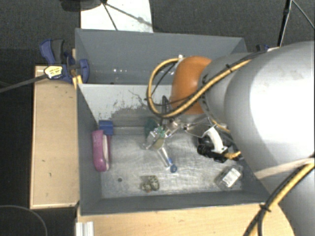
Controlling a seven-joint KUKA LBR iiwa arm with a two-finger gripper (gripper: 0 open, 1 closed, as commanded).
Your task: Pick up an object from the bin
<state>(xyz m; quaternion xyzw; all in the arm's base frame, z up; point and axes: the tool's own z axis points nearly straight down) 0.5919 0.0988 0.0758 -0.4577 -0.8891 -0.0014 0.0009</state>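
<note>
Pincer [157, 139] over slim clear pen [167, 160], blue-tipped; scuffed grey metal bin [129, 192].

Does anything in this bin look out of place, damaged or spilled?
Nothing looks spilled or broken. Only the back wall of the grey metal bin stands out: dark scuff marks run across it, above and right of the small blue block.

In the bin [87, 146], an oblong case [100, 151] lies against the left wall, with a small block [106, 127] just behind it. The gripper [158, 139] hangs mid-bin, a slim stick [167, 160] just before it. A crumpled lump [149, 183] sits near the front edge, and a small packet [229, 177] lies in the front right corner.
</note>
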